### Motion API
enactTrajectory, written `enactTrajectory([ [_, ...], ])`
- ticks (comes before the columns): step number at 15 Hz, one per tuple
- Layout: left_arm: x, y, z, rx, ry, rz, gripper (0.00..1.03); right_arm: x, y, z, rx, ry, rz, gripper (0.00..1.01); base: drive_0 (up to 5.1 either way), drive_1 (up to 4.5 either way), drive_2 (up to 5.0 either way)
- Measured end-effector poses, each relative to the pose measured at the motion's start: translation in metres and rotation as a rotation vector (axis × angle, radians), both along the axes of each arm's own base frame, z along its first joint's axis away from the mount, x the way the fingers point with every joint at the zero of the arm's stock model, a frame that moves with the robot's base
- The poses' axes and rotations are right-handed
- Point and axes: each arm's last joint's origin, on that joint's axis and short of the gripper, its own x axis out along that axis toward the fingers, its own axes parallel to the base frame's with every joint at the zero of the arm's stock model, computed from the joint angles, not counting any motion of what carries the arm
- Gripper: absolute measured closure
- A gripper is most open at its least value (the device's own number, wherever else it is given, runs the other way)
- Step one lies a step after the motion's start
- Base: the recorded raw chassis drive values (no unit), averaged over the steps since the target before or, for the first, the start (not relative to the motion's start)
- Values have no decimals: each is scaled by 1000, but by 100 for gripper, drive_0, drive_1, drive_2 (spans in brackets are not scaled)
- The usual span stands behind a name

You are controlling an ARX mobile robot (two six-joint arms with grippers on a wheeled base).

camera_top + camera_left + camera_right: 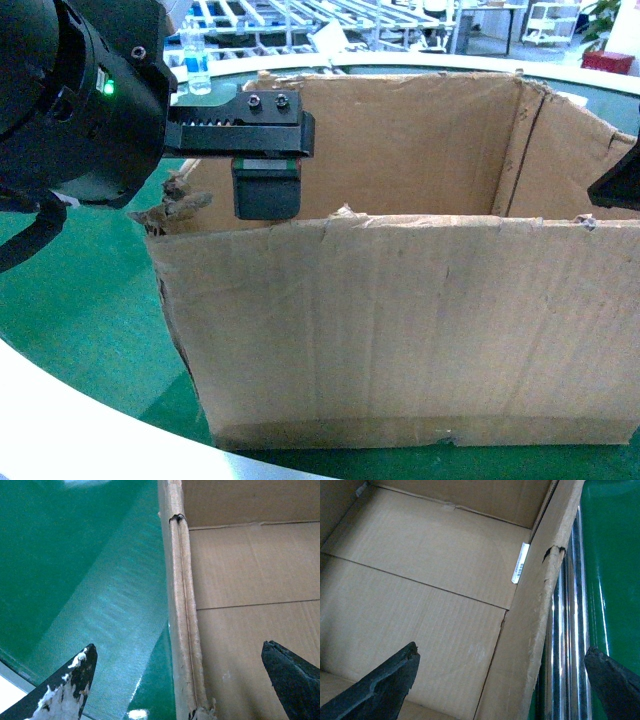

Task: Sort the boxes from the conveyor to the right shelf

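Large brown cardboard box (400, 330) standing open-topped on the green conveyor belt (70, 300), close to the belt's white near rim (60, 440), ragged torn edges along its top. Left pincer (177, 680) spread wide over the box's left wall (181, 610), one fingertip (75, 675) outside above the belt, the other inside above the box floor; not closed on the wall. Right pincer (505, 680) likewise apart, straddling the box's right wall (530, 630), one finger inside, the other out over shiny steel rollers (567, 630) beside the belt. Small white barcode label (520, 562) on the inner wall. Water bottle (196, 55) and steel racks (300, 20) beyond the belt's far edge.
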Motion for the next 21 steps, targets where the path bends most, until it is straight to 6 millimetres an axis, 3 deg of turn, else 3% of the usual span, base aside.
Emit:
enactTrajectory([
  [6, 13, 19, -6, -52, 12, 107, 5, 3, 0, -4, -8, -4, 10, 3, 0, 0, 0],
  [13, 22, 9, -17, 5, 36, 39, 5, 7, 1, -8, -46, -77, 22, 3, 0, 0, 0],
  [14, 22, 9, -17, 10, 36, 36, 9, 8, 1, -8, -48, -78, 24, 4, 0, 0, 0],
  [21, 21, 6, -16, -4, 38, 12, 100, 7, 1, -8, -50, -77, 20, 97, 0, 0, 0],
])
